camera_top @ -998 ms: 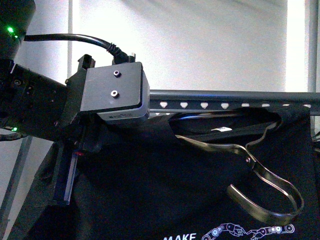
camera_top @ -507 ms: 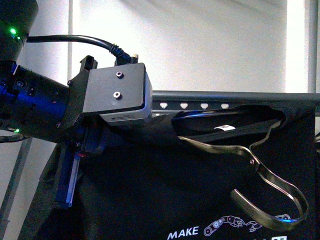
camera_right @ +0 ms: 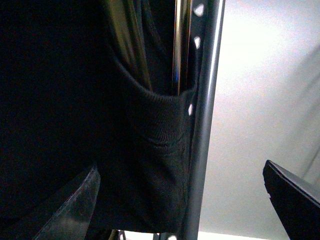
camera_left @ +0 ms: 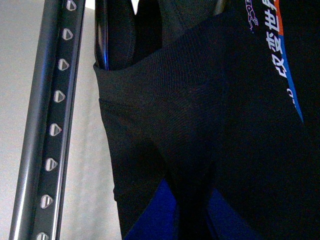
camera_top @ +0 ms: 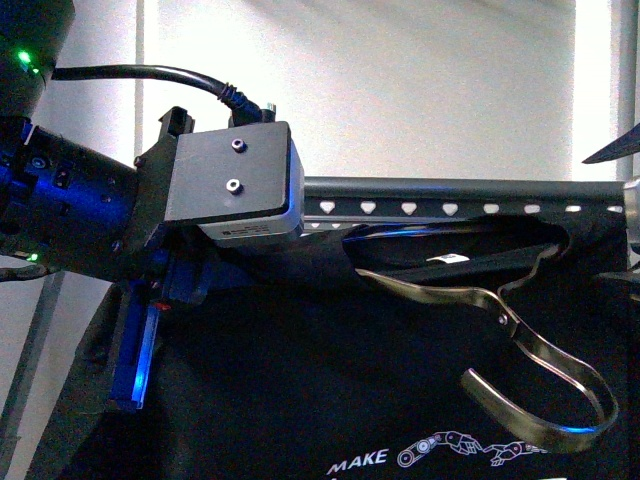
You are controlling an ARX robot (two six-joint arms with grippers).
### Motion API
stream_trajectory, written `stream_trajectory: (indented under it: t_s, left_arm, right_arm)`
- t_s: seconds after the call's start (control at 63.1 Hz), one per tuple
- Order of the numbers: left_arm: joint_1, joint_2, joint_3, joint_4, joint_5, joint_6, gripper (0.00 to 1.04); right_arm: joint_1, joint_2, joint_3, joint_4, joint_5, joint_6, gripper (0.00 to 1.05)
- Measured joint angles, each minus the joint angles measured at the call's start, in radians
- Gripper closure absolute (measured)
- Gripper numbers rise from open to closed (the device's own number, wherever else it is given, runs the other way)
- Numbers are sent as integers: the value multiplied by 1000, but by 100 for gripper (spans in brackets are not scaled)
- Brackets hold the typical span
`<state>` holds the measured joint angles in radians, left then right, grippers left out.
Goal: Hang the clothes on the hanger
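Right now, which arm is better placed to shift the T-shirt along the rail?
Left, probably. The left gripper has the T-shirt fabric pinched between its fingers beside the rail. The right gripper is open at the rail, holding nothing.

Strong white backlight, dark underexposed clothes (camera_top: 350, 380), blue glints, soft wrist-view focus, slight noise.
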<state>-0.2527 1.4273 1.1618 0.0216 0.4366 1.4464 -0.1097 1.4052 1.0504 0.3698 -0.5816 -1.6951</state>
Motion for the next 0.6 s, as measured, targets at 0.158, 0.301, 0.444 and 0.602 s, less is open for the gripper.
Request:
stream_trajectory:
  t_s: [0.158, 0.301, 0.444, 0.602]
  left_arm:
    - [0, 0, 0, 0, 0, 0, 100]
    - [0, 0, 0, 0, -1, 0, 100]
    - [0, 0, 0, 0, -6, 0, 100]
    - [2, 0, 0, 0, -10, 0, 100]
  right_arm:
    - [16, 100, 96, 16, 83, 18, 7]
    - [38, 152, 142, 23, 138, 74, 7]
    - [57, 166, 145, 76, 149, 114, 18]
    - [71, 167, 137, 133, 150, 132, 44]
